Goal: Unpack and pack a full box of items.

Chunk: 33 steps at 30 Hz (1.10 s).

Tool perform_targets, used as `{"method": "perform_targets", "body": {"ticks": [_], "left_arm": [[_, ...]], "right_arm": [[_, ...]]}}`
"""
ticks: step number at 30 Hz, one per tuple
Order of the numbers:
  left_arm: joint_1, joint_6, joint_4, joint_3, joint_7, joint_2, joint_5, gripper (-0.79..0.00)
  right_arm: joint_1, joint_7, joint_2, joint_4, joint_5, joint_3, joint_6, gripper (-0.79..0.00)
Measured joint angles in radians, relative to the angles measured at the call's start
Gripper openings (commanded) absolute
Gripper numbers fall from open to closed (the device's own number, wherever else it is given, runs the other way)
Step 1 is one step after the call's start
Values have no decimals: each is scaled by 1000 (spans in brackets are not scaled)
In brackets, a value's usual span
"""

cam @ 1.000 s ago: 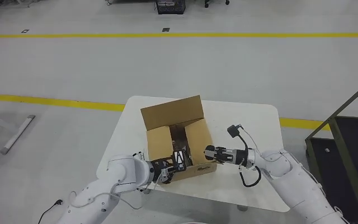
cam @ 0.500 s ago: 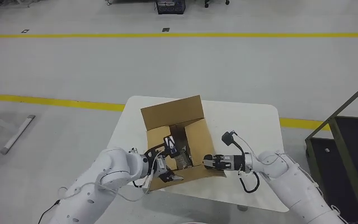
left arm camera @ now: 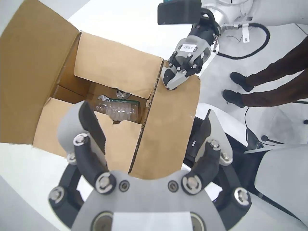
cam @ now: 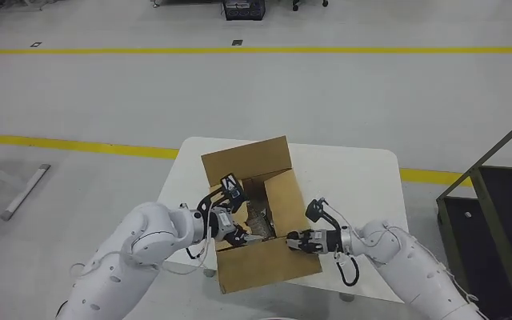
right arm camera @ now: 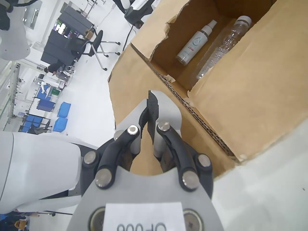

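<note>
Top view: a cardboard box stands open on the white table, nearer the table's front edge than its far edge. Its rear flap stands up. Its front flap is folded outward and down, and reaches past the table's front edge.

The right tool sits at the right-hand corner of the front flap. In the right wrist view its fingers are pressed together, closed on nothing, their tips against that flap's face. The left wrist view shows the same tool with its tip on the flap's corner.

The left tool hangs over the left side of the box opening. In its own view the left tool has its fingers spread wide apart and holds nothing. One finger is above a torn side flap, the other is beyond the front flap.

Inside the box, a clear bottle lies on its side on the bottom, with a wrench just behind it. In the right wrist view a white spray bottle lies just beside the clear bottle, the two roughly parallel.
</note>
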<state>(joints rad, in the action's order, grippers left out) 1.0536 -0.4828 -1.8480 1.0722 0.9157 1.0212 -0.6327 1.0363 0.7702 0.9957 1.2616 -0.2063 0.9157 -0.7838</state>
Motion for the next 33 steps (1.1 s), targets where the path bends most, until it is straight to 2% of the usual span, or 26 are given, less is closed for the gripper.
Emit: {"method": "perform_targets", "body": {"ticks": [4, 7, 13, 16, 19, 25, 30, 33], "left_arm": [[-7, 2, 9, -3, -10, 0, -9, 0], [-9, 13, 15, -3, -25, 1, -19, 0], [-10, 72, 32, -14, -43, 4, -61, 0], [-15, 113, 42, -25, -50, 8, -70, 0], [-25, 118, 48, -41, -60, 12, -93, 0], [-40, 146, 79, -53, -76, 17, -112, 0], [-44, 262, 113, -50, -70, 23, -126, 0], [-49, 274, 118, -56, -81, 25, -170, 0]], "right_arm": [[5, -71, -4, -5, 10, 35, -46, -785], [37, -201, -18, -6, -22, 116, -69, -785], [134, -432, -37, -29, -78, 257, 43, -785], [140, -445, -31, -53, -98, 247, 110, -785], [121, -422, -18, -77, -126, 201, 136, -785], [92, -409, 11, -122, -165, 110, 111, -785], [87, -398, 24, -125, -179, 73, 66, -785], [86, -379, 29, -118, -180, 59, 43, -785]]}}
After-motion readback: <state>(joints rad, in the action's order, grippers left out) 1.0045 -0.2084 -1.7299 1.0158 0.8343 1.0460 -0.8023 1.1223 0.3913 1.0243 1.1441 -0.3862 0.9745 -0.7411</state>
